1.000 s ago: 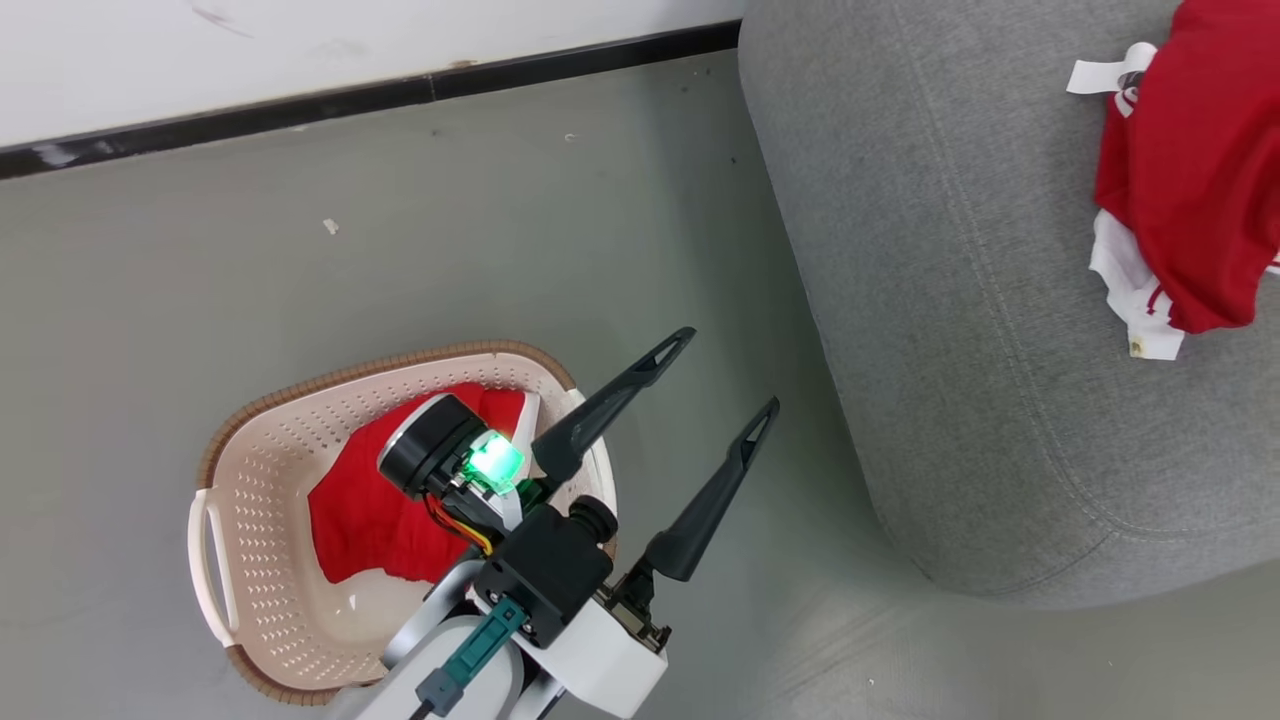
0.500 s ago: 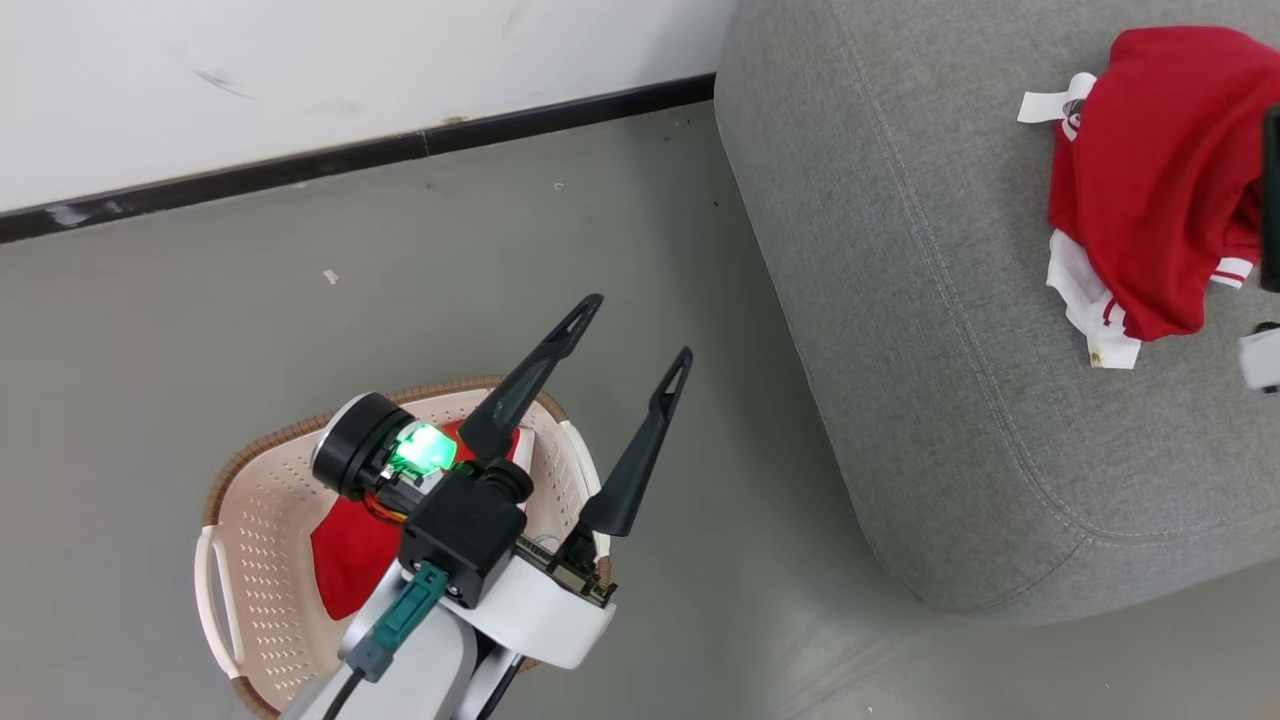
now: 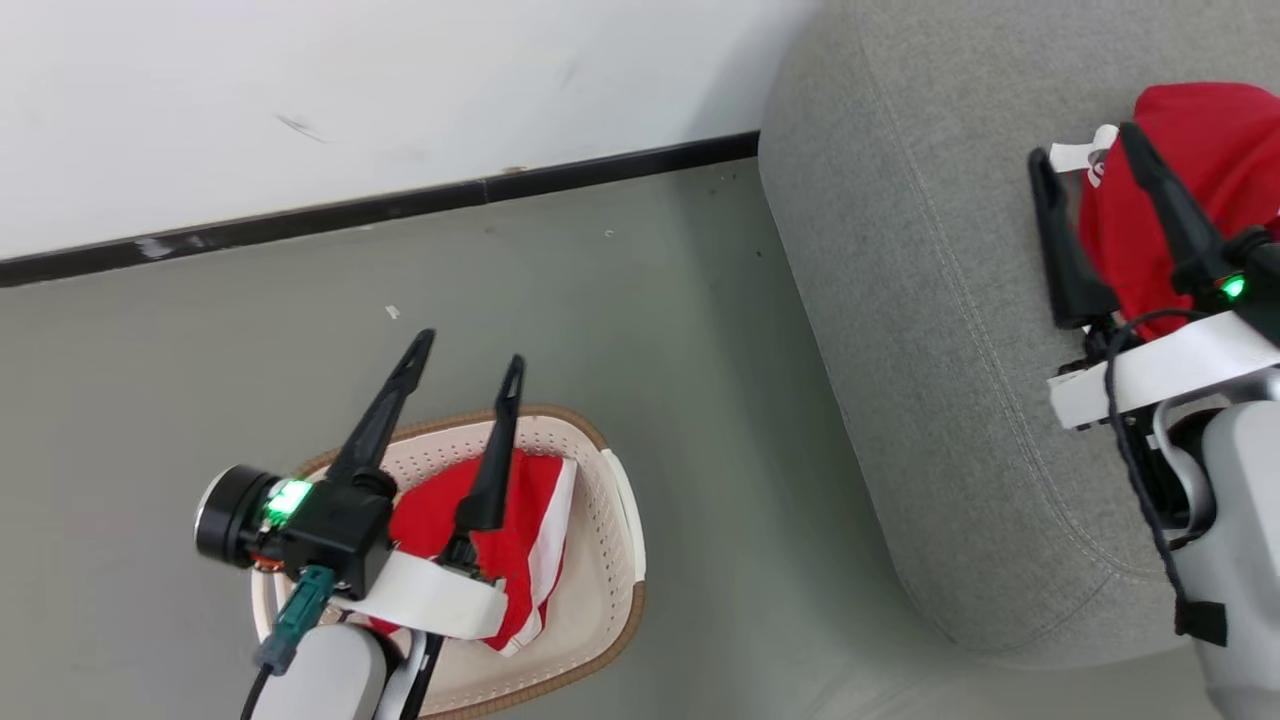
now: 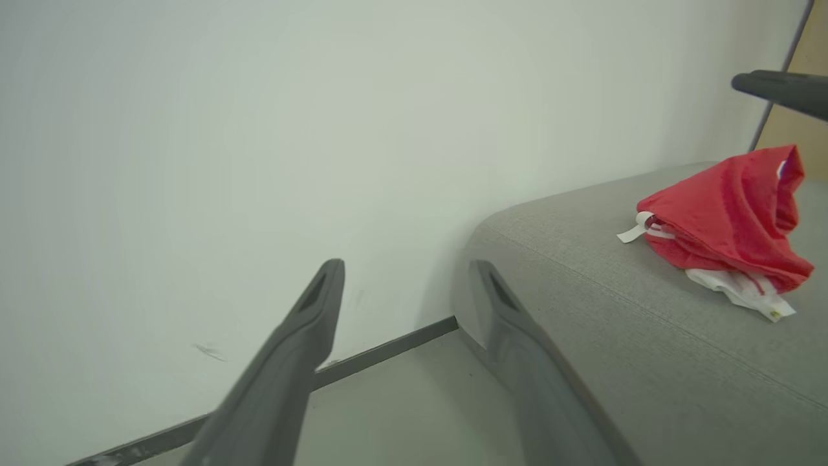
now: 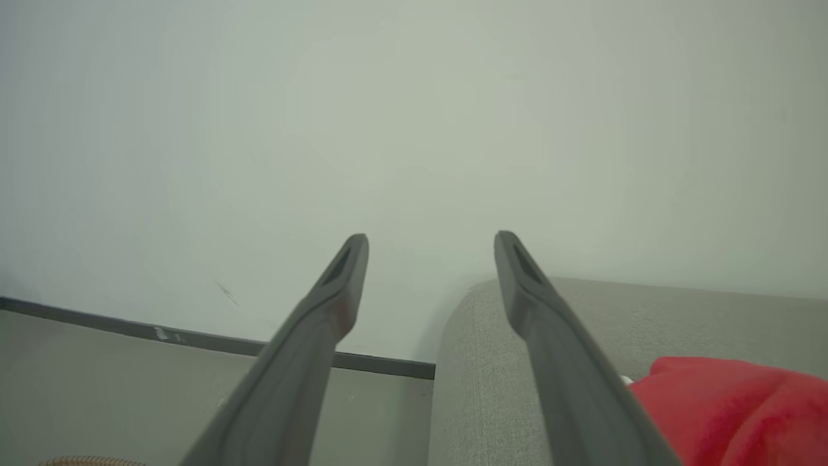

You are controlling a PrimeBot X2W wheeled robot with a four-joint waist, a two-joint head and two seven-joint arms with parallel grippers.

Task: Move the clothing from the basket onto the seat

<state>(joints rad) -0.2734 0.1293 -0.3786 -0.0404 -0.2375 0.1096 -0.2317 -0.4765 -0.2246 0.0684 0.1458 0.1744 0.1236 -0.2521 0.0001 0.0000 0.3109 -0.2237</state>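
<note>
Below white wall (image 3: 400,100) and black skirting (image 3: 600,172), on grey floor (image 3: 650,300): basket (image 3: 605,445) beside seat (image 3: 900,300) corner, red garment (image 3: 520,520) inside; second red garment (image 3: 1220,130) on top of seat. Left gripper (image 3: 470,348) over basket: spread, holds nothing. Right gripper (image 3: 1084,143) above second red garment: spread, touches nothing.
</note>
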